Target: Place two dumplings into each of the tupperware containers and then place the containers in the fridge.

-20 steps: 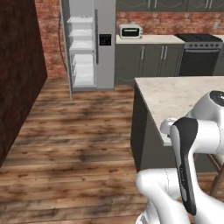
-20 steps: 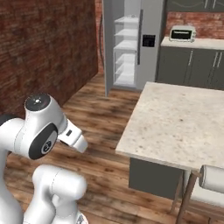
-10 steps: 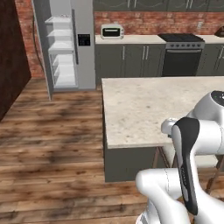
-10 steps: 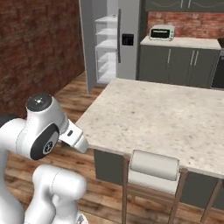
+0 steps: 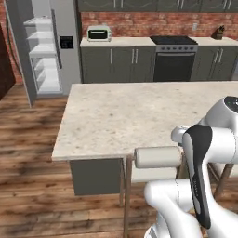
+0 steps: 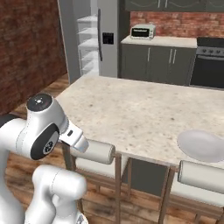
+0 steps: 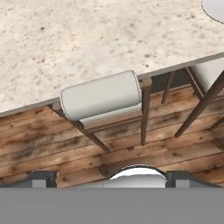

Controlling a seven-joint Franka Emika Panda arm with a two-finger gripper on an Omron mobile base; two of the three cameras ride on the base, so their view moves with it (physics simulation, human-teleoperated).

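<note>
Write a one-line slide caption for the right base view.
White robot arm faces a speckled beige stone island counter bearing a round white plate; open grey fridge beyond.

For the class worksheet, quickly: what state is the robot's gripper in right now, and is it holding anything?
Gripper: open, fingers spread wide apart, holding nothing; it hangs above the wooden floor beside a stool.

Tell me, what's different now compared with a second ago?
The robot's base has driven, so the whole view shifted: the island counter now fills the middle, with stools in front and a white plate on it. The fridge still stands open. Nothing was picked up.
</note>
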